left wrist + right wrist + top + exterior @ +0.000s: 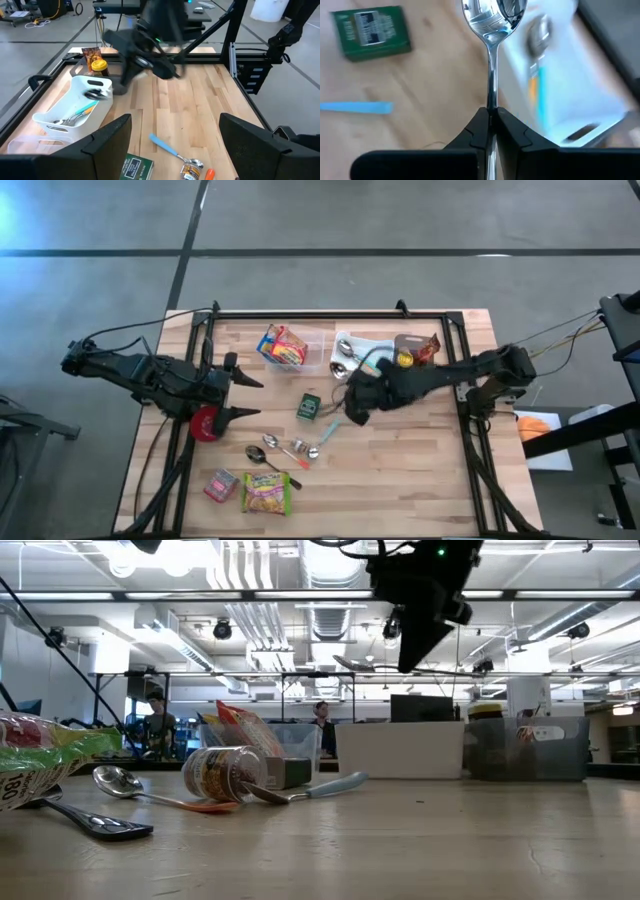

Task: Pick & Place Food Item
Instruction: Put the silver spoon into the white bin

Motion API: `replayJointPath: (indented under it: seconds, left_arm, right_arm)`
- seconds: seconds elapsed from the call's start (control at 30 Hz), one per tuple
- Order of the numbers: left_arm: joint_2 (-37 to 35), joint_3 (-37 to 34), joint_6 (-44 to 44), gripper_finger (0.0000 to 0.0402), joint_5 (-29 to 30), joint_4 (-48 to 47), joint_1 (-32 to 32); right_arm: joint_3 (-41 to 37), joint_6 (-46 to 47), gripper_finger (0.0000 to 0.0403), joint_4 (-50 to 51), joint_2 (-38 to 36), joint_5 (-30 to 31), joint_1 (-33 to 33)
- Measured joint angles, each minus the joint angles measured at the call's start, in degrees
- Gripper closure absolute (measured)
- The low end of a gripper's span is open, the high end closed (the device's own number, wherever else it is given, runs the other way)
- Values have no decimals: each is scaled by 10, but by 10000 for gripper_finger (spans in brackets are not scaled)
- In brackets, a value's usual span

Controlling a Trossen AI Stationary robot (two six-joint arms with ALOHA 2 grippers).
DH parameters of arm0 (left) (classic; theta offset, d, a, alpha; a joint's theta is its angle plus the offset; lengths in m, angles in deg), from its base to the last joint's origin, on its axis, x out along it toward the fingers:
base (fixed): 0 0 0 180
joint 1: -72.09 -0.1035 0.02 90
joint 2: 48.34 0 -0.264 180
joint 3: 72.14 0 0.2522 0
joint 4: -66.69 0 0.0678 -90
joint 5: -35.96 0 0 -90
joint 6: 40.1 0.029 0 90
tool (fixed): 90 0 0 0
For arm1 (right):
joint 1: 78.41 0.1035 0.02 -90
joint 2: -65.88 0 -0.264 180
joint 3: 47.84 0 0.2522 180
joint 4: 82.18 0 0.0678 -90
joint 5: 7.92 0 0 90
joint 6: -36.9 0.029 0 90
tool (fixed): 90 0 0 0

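r gripper point(491, 116) clamped on spoon point(493, 20) nr white bin point(362, 351) | l gripper point(250, 397) fingers wide

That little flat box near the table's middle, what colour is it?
The box is dark green with a pale label, clearest in the right wrist view.

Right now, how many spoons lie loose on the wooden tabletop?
3: black-handled spoon, orange-handled metal spoon, blue-handled metal spoon, clustered mid-table. Another spoon is held in the right hand; the white plastic tray's contents aren't counted.

Bare wood point(400, 460) right of utensil clutter point(285, 452)
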Motion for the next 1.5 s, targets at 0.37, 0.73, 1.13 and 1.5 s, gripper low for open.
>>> replayJointPath:
  seconds: [0.37,0.73,1.13,1.5]
  left_arm:
    - [0,0,0,96,0,-7,0]
    - [0,0,0,96,0,-12,0]
    - [0,0,0,95,0,-11,0]
    - [0,0,0,95,0,-11,0]
  right_arm:
    - [-1,-120,391,-9,-22,-21,-180]
    - [-81,-187,391,-160,-20,-107,-258]
    - [-176,-196,391,-253,-19,-160,-266]
    - [-207,-171,391,-299,-19,-203,-270]
